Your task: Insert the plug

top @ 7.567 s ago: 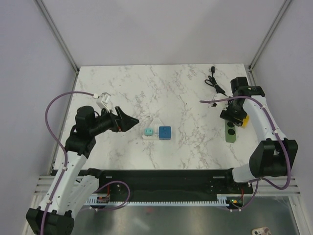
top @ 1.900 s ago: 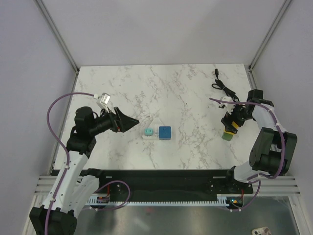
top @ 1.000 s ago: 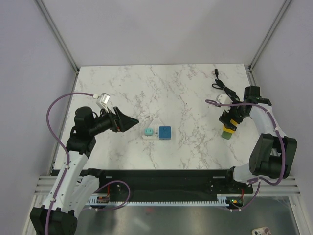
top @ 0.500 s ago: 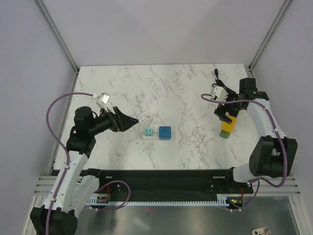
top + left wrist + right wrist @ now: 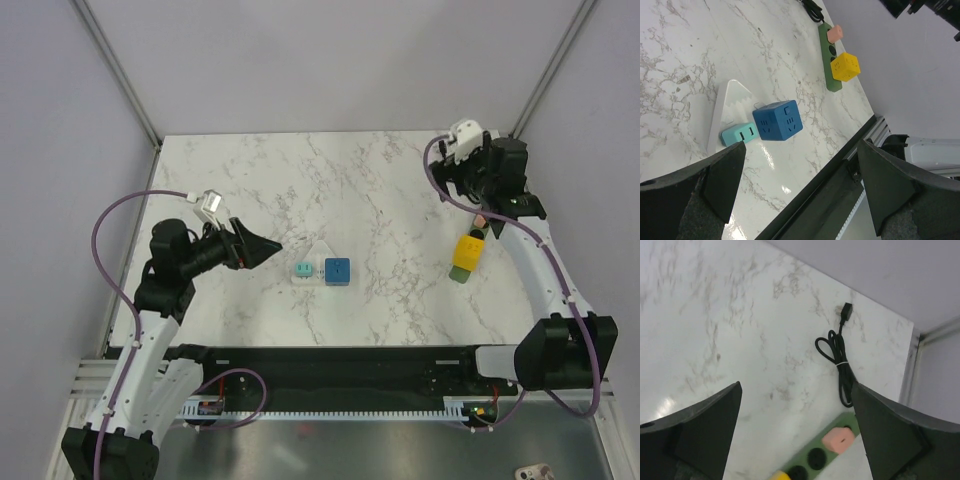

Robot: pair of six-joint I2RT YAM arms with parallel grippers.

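A yellow cube plug sits on the green power strip at the right side of the table, with a pink plug on the strip further back. My right gripper hangs open high above the strip's far end, holding nothing. In the right wrist view the pink plug, the strip and its coiled black cable lie below the open right gripper. My left gripper is open and empty, left of a blue cube and a teal plug.
A white triangular piece lies under the teal plug, next to the blue cube. The left wrist view also shows the yellow plug on the strip. The table's right edge and a frame post stand close to the strip.
My right gripper has lifted away from the yellow plug and drawn back toward the far right corner. The yellow plug stays on the strip. The left arm has not moved.
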